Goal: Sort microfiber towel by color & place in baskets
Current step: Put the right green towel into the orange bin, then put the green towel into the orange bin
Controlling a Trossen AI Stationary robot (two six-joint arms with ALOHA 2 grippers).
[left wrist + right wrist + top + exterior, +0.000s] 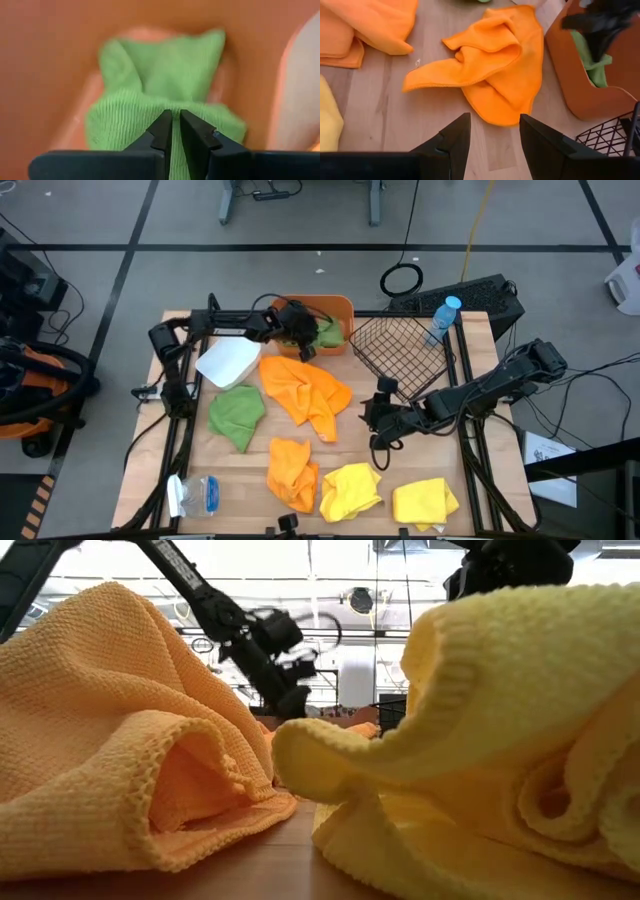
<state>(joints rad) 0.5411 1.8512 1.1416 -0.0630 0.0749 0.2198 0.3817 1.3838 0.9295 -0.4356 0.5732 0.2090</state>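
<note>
Left hand (pixel 300 330) is down inside the orange rectangular plastic tub (pixel 340 306); its two dark fingers (pixel 162 131) are pinched nearly together on a fold of the green microfiber towel (pixel 165 95) that lies in the tub directly under it. From the right wrist view the same green cloth shows over the tub's wall, with the left arm above it.

Right hand (pixel 492 132) hangs above the wooden tabletop (pixel 255 475), jaws parted, nothing between them. Just ahead of it lies a crumpled orange microfiber towel (pixel 492 65). The black wire-mesh basket (pixel 400 345) stands just behind this hand, next to the orange tub.

Just beside the left hand, outside the tub, sits the white rounded plastic tub (pixel 228 363); whether it touches the orange tub I cannot tell. A second green towel (pixel 237 412) lies on the tabletop near the white tub. A second orange towel (pixel 290 470) lies off to the left of the right hand, and two bright yellow towels (pixel 350 490) (pixel 425 502) lie near it, toward the tabletop's front edge.

A clear bottle with a blue cap (pixel 441 320) stands at the mesh basket's far corner.
</note>
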